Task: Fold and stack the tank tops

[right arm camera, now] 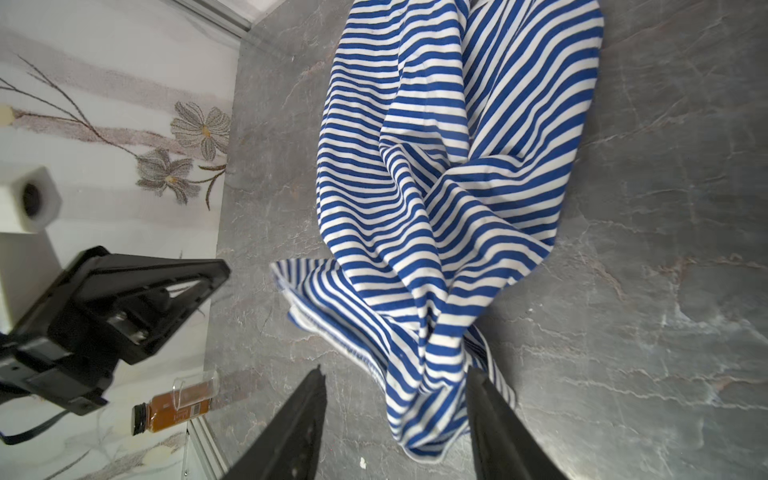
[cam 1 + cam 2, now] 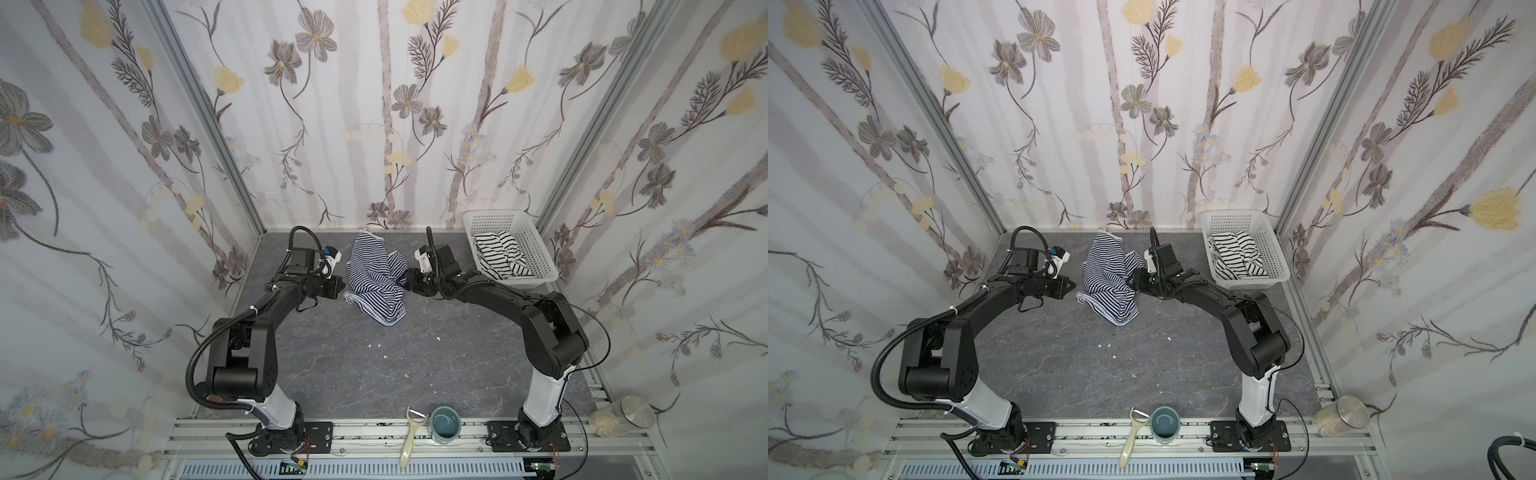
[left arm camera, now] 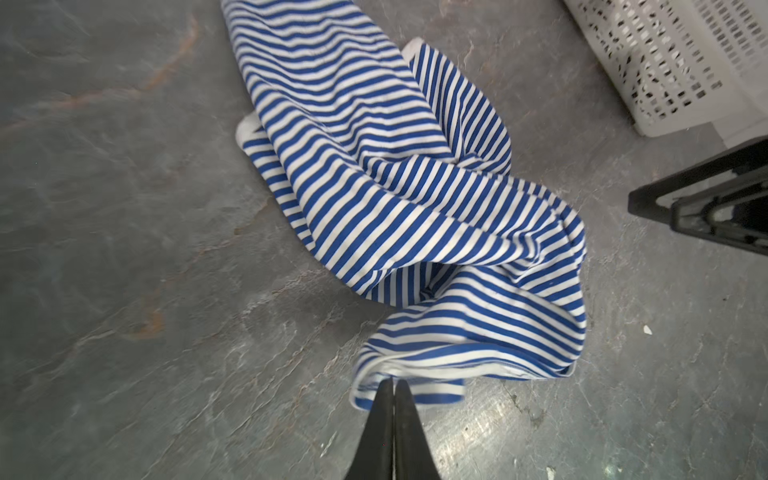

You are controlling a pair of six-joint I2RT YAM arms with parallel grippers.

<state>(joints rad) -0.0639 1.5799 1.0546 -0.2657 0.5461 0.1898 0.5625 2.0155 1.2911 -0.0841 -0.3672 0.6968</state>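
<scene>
Left end effector [image 3: 392, 384] shut and empty beside navy-striped top [image 3: 395, 187]

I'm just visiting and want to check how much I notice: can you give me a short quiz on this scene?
1. True or false: the wide-striped top lies inside the white basket.
2. The left pincer is shut on nothing near the fine-striped top. The right pincer is: A) open B) shut C) out of view.
3. Fill in: beside the peeler at the front stands a blue-grey ___.
Key: 1 true; 2 A; 3 cup.
</scene>
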